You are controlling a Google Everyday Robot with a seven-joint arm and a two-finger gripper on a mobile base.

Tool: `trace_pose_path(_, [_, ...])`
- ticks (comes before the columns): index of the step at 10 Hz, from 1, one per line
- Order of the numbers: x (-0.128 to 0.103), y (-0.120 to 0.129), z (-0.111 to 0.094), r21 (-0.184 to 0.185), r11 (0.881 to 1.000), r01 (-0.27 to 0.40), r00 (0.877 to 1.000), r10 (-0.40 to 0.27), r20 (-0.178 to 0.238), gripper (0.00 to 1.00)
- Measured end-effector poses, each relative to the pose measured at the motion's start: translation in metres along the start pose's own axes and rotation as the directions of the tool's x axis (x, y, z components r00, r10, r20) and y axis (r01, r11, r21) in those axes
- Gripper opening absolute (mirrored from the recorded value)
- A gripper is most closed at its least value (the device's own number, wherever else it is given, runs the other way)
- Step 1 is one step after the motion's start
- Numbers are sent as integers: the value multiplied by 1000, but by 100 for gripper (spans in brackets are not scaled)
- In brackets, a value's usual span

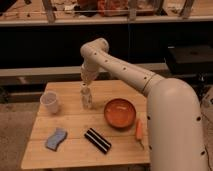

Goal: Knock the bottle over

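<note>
**Colours on and around the table**

The table (75, 135) is pale blond wood with faint plank lines. The bottle (87, 98) is clear, with a pale cap. Directly above it sits the claw (86, 85), off-white like the arm (125, 70), which carries a row of small dark dots. To the left, the cup (50, 102) is translucent white. To the right, the bowl (120, 113) is orange-red. Near the front lie a light blue sponge (56, 139), a black packet (97, 140) with pale stripes, and an orange carrot (139, 130).

One bottle (86, 98), cup (50, 102), bowl (120, 113), sponge (56, 138), carrot (139, 130), jaws (85, 83).
</note>
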Motion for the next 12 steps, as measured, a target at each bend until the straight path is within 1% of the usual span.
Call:
trace_pose_path(2, [-7,-2,0,-5,1000,12,1000,-12,0,9])
trace_pose_path(4, [-9,1,-2,-10,1000,19,1000,-19,0,9])
trace_pose_path(6, [-17,3,-3,-14,999,30,1000,-30,2,9])
trace_pose_path(8, [-20,5,-5,-18,999,32,999,-32,1,9])
trace_pose_path(12, [-33,10,-8,-27,999,32,999,-32,5,9])
